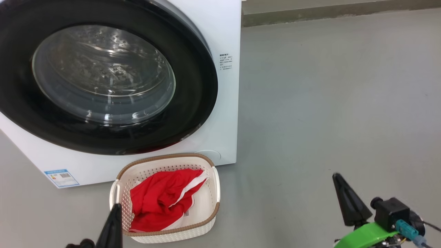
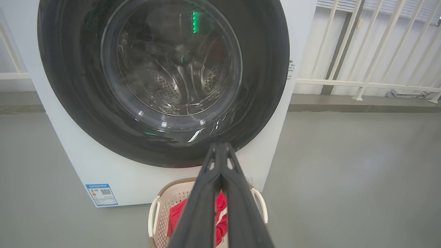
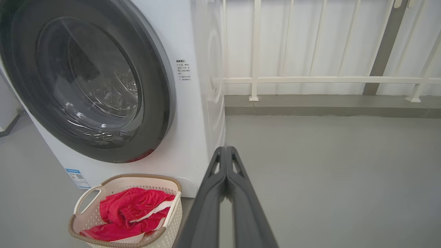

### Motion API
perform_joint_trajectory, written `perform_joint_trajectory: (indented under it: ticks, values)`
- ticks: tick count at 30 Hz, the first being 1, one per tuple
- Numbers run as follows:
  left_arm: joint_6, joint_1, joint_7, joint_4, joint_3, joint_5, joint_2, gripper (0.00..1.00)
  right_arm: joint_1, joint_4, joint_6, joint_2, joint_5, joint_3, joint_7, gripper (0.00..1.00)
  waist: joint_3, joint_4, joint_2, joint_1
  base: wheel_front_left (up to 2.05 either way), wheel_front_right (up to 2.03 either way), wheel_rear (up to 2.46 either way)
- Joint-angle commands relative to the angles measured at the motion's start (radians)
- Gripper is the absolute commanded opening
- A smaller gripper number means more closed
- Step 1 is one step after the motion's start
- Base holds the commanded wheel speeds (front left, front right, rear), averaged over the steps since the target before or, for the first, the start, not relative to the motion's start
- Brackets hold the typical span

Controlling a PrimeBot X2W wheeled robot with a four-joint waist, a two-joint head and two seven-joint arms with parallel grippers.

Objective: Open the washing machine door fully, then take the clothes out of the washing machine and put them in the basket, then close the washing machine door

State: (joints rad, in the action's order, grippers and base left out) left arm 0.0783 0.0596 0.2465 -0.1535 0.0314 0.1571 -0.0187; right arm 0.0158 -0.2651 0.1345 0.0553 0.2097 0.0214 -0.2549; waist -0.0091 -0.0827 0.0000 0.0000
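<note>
Near the left tool (image 1: 116, 208), clothes (image 1: 155, 199) lie in the basket (image 1: 165, 157).

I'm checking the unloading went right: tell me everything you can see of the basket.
The basket is a cream-white plastic tub, rounded rectangle, with perforated walls, a brown woven-look rim and white loop handles at both ends. It stands upright on the grey floor before the washing machine, below its door. Red clothes with white trim lie bunched inside.

Three close views, shared basket (image 1: 165, 237)
</note>
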Motion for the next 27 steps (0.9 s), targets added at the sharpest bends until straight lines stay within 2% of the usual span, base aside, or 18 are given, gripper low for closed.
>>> perform_joint_trajectory:
  ticks: [1, 6, 10, 27]
  values:
    - [0.001, -0.010, -0.008, 0.009, 0.005, 0.025, -0.005, 0.00, 0.013, 0.014, 0.000, 0.003, 0.025, -0.002, 0.006, 0.00, 0.000, 0.001, 0.0000, 0.0001, 0.00, 0.00, 0.00]
    - [0.003, -0.016, -0.023, 0.006, 0.008, 0.083, -0.006, 0.00, 0.014, 0.016, 0.000, 0.004, 0.082, -0.007, 0.020, 0.00, -0.002, 0.005, 0.0000, 0.0023, 0.00, 0.00, 0.00]
    - [0.005, -0.021, -0.034, 0.003, 0.010, 0.130, -0.007, 0.00, 0.017, 0.016, 0.000, 0.004, 0.127, -0.010, 0.031, 0.00, 0.000, 0.007, 0.0000, 0.0002, 0.00, 0.00, 0.00]
    - [0.011, -0.041, -0.079, -0.010, 0.019, 0.315, -0.010, 0.00, 0.028, 0.016, -0.001, 0.005, 0.308, -0.026, 0.077, 0.00, 0.003, 0.018, 0.0000, 0.0001, 0.00, 0.00, 0.00]
